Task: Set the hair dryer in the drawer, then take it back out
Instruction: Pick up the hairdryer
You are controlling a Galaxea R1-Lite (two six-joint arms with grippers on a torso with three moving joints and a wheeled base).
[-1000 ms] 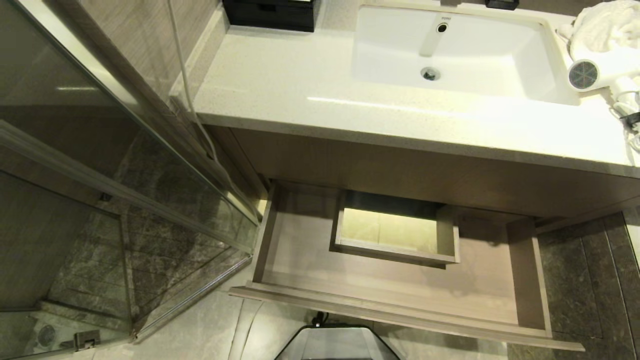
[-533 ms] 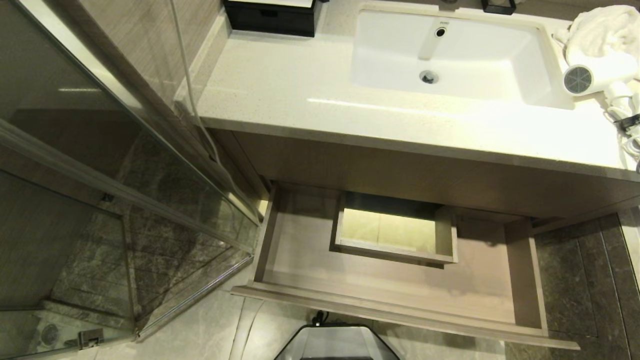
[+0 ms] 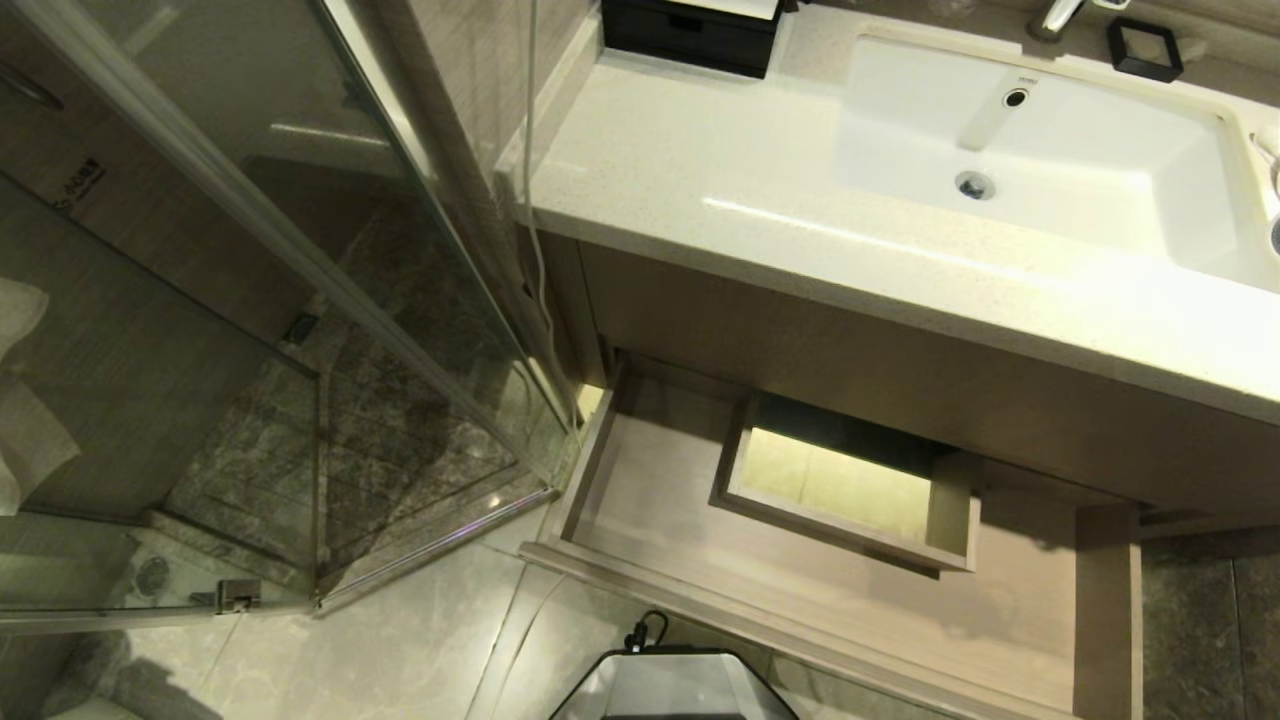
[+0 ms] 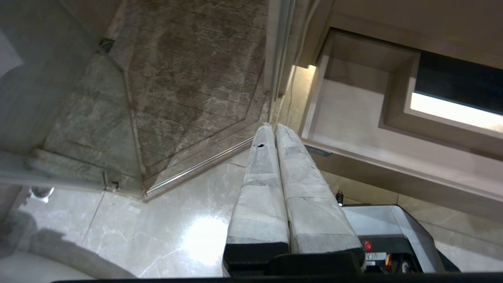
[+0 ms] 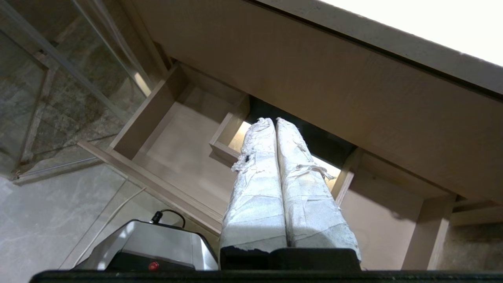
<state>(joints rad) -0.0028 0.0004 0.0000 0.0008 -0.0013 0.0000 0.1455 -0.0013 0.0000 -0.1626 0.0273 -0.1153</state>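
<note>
The head camera has swung since a moment ago: the whole scene has slid to the right and turned clockwise, so the glass shower screen (image 3: pixel 300 330) now fills the left half and the vanity countertop (image 3: pixel 700 190) sits further right. That is the camera turning with the torso, not the furniture moving. The result is that the hair dryer, which lay on the right end of the countertop beside the basin (image 3: pixel 1040 160), has passed off the right edge of the head view; at most a sliver of something pale shows there, too little to name. I judge it is still on the countertop, not yet picked up, so the first half of the task has not begun. The drawer (image 3: pixel 660 490) stands pulled out below the countertop and holds nothing but its boxed cutout (image 3: pixel 850 495). The left gripper (image 4: pixel 274 126) hangs over the floor just outside the drawer's left front corner, its two wrapped fingers pressed together on nothing. The right gripper (image 5: pixel 271 120) points towards the cutout, its fingers likewise pressed together and empty. Count: one drawer, one cutout, one basin, one black box (image 3: pixel 690 35) at the countertop's back left, two grippers, no hair dryer in clear sight.
</note>
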